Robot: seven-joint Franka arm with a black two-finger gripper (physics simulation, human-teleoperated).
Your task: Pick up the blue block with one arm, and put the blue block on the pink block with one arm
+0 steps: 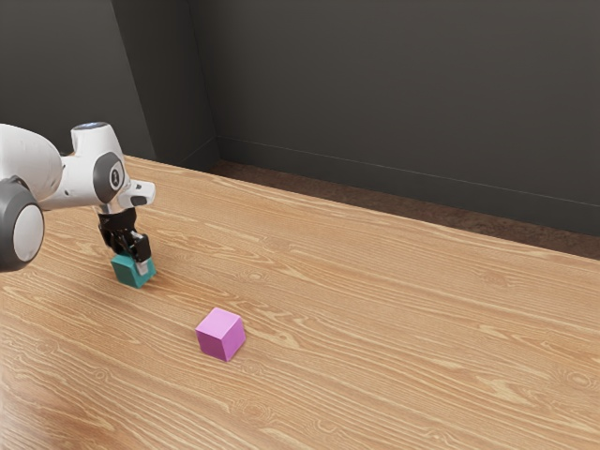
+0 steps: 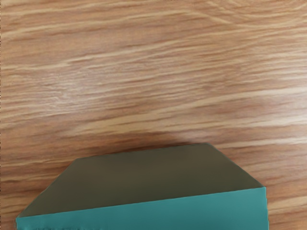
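The blue block [image 1: 132,272], teal in shade, rests on the wooden table [image 1: 394,309] toward the exterior view's left. My gripper [image 1: 131,255] comes straight down onto it, its black fingers on two opposite sides of the block's top, shut on it. In the wrist view the blue block [image 2: 144,211] lies right under my hand, with its shaded face turned to the camera. The pink block [image 1: 221,334] sits on the table to the right of the blue one and nearer the front, about two block widths away and apart from it.
The table's far edge [image 1: 375,202] runs along a dark wall. Bare wood stretches to the exterior view's right of both blocks. My white arm [image 1: 56,178] leans in from the left above the blue block.
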